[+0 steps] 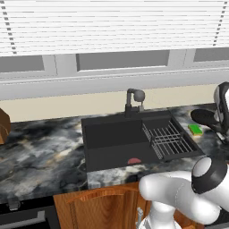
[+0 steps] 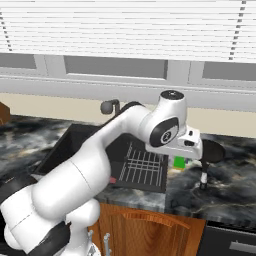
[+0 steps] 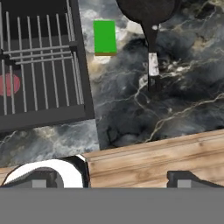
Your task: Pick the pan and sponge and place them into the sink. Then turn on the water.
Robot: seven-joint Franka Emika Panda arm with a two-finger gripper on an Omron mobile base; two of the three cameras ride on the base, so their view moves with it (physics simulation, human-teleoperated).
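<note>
Pan (image 3: pixel 146 9): sits flat on the marbled counter (image 3: pixel 175 87) to the right of the sink (image 1: pixel 112 134), bowl toward the wall, thin handle (image 3: pixel 152 57) running toward the counter's front edge, light section near its end. In the right base view the pan (image 2: pixel 214 150) is partly covered by the robot's wrist, with the handle showing below it. In the left base view the pan (image 1: pixel 205 118) lies just behind the arm's upper link.

Sponge (image 3: pixel 105 37): bright green block, flat on the counter between the pan and the sink's right rim, just beside both, touching neither as far as I can tell. Same spot in the left base view (image 1: pixel 195 129); in the right base view (image 2: pixel 179 162) it peeks out under the hand.

Sink: dark basin set into the counter, reddish drain spot (image 1: pixel 134 161) near its front wall, wire rack (image 1: pixel 167 139) in the right half, dark faucet (image 1: pixel 133 102) at the back rim (no stream at the spout).

Gripper (image 3: pixel 113 179): two dark fingertips stand wide apart at the bottom of the hand view, nothing between them. The hand is above the counter's front edge and the wooden cabinet front (image 3: pixel 162 157), clear of pan and sponge.

Backdrop: pale wall strip, window with white blinds (image 1: pixel 112 27).
</note>
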